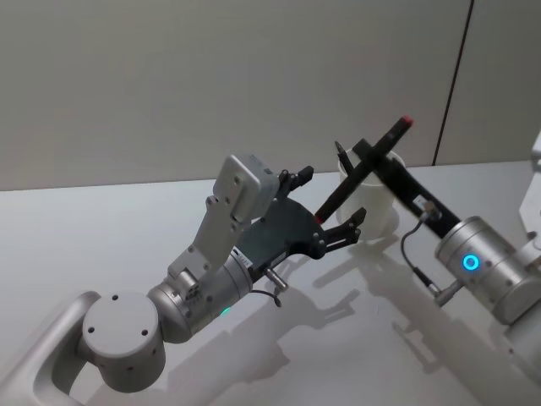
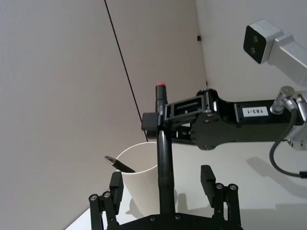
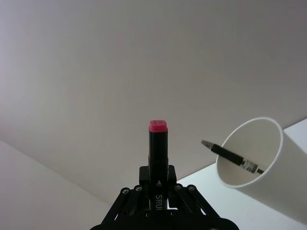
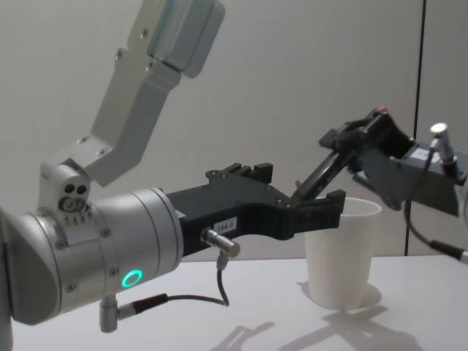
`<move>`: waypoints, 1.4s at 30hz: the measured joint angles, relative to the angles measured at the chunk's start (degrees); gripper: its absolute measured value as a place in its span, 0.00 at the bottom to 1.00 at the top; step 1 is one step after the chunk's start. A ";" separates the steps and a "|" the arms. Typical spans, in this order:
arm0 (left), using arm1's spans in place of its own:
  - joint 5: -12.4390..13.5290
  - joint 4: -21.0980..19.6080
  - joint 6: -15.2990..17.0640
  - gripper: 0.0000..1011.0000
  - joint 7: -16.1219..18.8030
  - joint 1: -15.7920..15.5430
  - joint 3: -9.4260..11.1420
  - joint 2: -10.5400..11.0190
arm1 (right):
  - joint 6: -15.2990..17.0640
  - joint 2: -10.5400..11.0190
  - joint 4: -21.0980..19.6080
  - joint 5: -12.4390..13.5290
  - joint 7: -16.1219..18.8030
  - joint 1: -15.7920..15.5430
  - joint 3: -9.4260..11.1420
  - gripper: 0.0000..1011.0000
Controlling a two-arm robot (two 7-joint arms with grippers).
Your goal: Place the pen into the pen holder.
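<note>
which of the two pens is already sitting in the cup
The slim black pen with the silver tip, leaning inside the pen holder. The red-capped pen is clamped in the right gripper.

Soft even light, faint shadows

The left arm extends forward and toward the centre from the lower left, wrist raised above the table. The left end effector [image 1: 334,207] has its 2 fingers spread apart, gripping nothing. The right arm reaches in from the right, angled up and toward the centre. The right end effector [image 1: 372,157] is clamped on the pen [image 1: 359,178], held tilted, red end uppermost.
</note>
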 joint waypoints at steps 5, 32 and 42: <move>0.00 0.00 0.00 0.99 0.00 0.00 0.00 0.00 | -1.36 0.83 0.44 -0.50 0.72 0.47 0.77 0.19; 0.00 0.00 0.00 0.99 -0.01 0.00 0.00 0.00 | -9.68 3.62 5.19 -13.43 7.82 5.57 3.06 0.19; 0.00 0.00 0.00 0.99 0.00 0.00 0.00 0.00 | -12.43 3.74 7.16 -21.50 9.38 7.69 2.87 0.18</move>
